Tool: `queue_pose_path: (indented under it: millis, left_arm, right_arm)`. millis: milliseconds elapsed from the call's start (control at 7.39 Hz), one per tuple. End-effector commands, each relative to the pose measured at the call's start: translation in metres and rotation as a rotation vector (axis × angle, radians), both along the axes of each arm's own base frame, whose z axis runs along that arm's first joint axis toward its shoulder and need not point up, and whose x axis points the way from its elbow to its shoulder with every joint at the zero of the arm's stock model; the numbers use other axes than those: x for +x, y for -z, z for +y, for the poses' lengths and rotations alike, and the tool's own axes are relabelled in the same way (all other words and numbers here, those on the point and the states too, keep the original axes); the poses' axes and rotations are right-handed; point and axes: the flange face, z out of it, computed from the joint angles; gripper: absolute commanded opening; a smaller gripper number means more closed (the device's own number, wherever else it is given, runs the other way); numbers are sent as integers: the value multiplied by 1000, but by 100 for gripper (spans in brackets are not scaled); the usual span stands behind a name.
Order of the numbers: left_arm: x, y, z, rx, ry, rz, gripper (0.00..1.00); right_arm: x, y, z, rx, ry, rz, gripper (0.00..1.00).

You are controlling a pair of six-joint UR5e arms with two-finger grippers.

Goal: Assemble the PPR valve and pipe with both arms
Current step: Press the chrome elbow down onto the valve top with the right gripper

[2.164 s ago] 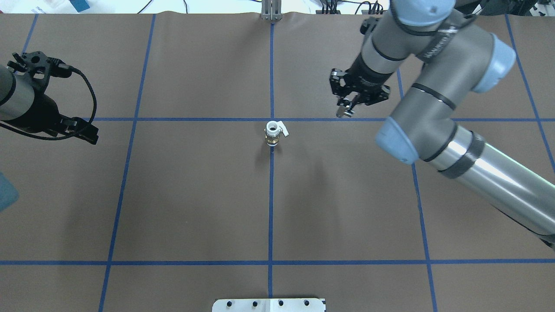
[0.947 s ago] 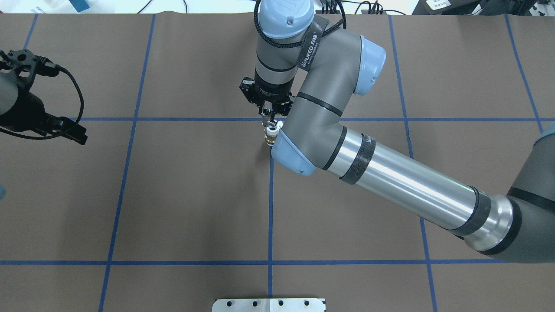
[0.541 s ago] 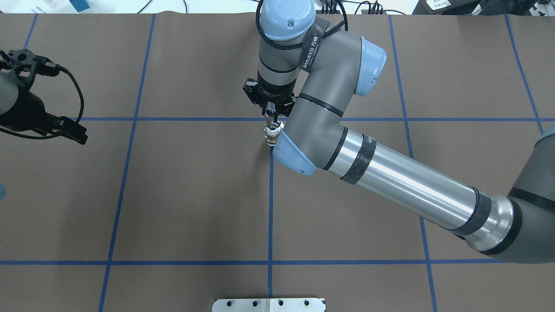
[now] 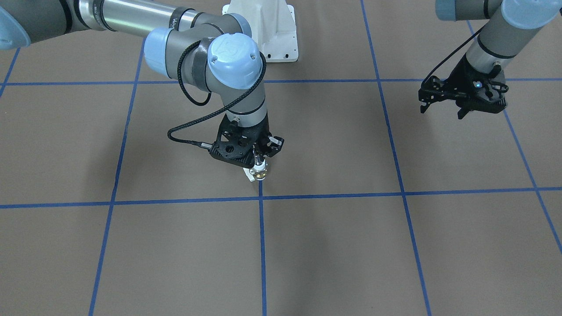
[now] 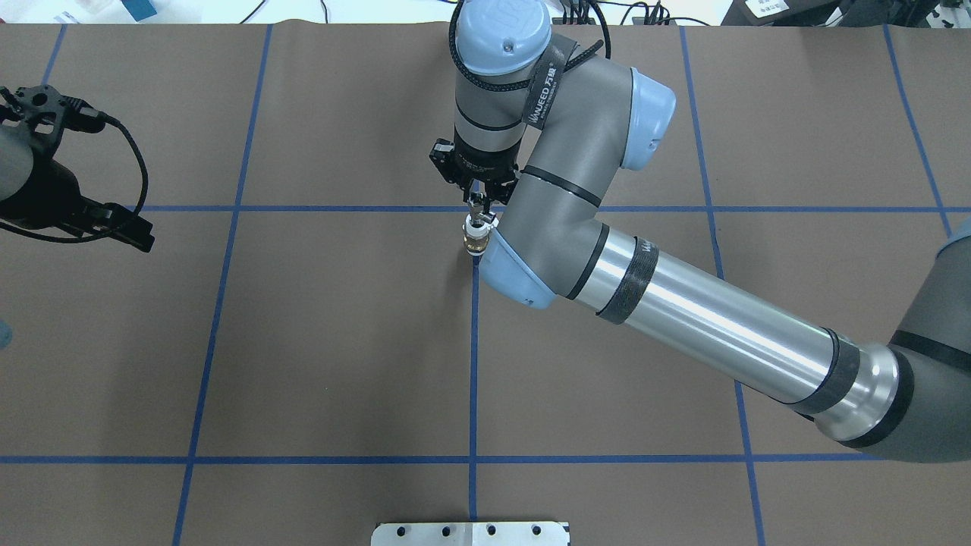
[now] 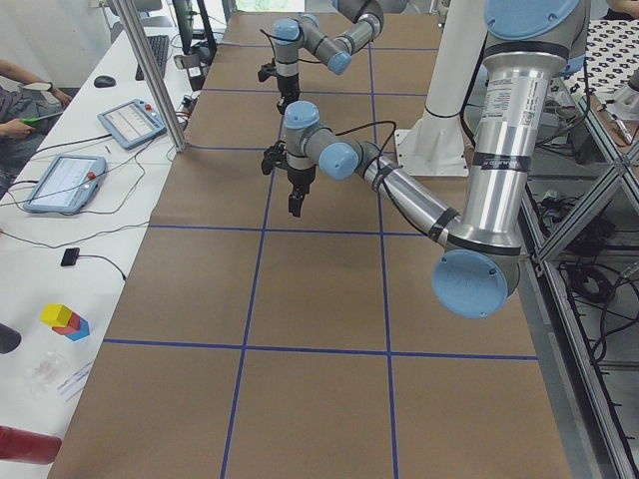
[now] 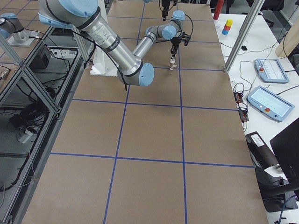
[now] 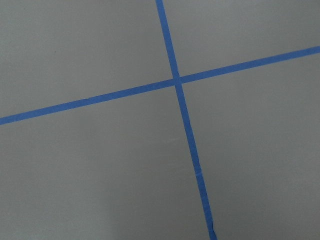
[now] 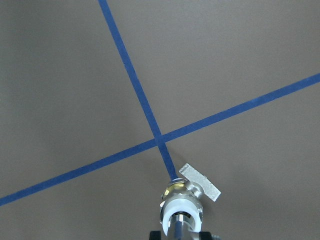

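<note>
Centre of table [image 5: 341, 341]: PPR valve [image 5: 475, 243] stands upright on a blue tape line [image 5: 227, 208], just on the robot's side of the middle crossing. Its white handle juts sideways in the right wrist view.

Right gripper [image 5: 476, 202] points straight down over the valve, fingers pinched tight on the pipe [image 9: 178, 228]. The pipe's lower end sits in the valve's white top ring; how deep, cannot tell.

Right arm [image 5: 683, 318] crosses the table's right half on a slant. Its light-blue elbow cap hangs close over the valve's right side.

Brown table surface shows on the valve's other sides, widest toward the left edge and the robot's edge.

Left gripper [image 4: 441, 109] hangs above the table near its left edge, well apart from the valve. Its fingers are spread and hold nothing. Left arm [image 4: 487, 39] comes in at that edge.

Pedestal base [image 5: 470, 533] sits at the middle of the robot's edge.

Count:
- valve: one
- pipe: one
- arms: two
- grippers: two
</note>
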Motion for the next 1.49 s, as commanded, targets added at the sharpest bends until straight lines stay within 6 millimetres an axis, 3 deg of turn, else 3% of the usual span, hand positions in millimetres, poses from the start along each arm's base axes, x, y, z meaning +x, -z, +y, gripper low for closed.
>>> queue_pose_path:
  millis: [0, 1353]
  left_arm:
    - [0, 1, 0, -1, 2, 2, 100]
    - [1, 0, -1, -3, 0, 0, 100]
  right_arm:
    - [-4, 0, 3, 5, 2, 3, 0]
    - [-10, -8, 8, 7, -1, 35, 0]
